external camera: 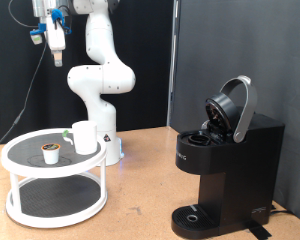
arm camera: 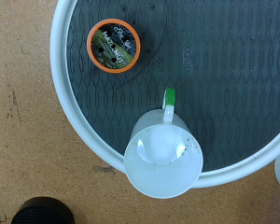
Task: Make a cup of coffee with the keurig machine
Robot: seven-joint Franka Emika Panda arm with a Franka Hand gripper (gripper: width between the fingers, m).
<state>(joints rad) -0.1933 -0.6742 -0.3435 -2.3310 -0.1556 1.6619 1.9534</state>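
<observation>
The cup [external camera: 85, 137] is a small white mug standing upright on the top tier of a white round stand [external camera: 20, 150] at the exterior view's left. The wrist view looks straight down into the cup [arm camera: 163, 154], which is empty, with a green-tipped handle [arm camera: 168, 96]. An orange-rimmed coffee pod [external camera: 52, 152] [arm camera: 114, 45] sits beside it on the dark mesh. The keurig machine [external camera: 230, 170] stands at the exterior view's right with its domed lid [external camera: 233, 105] raised. My gripper [external camera: 55, 48] hangs high above the stand and touches nothing. Its fingers do not show in the wrist view.
The stand's white rim [arm camera: 75, 112] rings the mesh, and its lower tier [external camera: 55, 200] sits on a wooden table [external camera: 140, 190]. The arm's white base [external camera: 108, 145] rises just behind the stand. Black curtains back the scene.
</observation>
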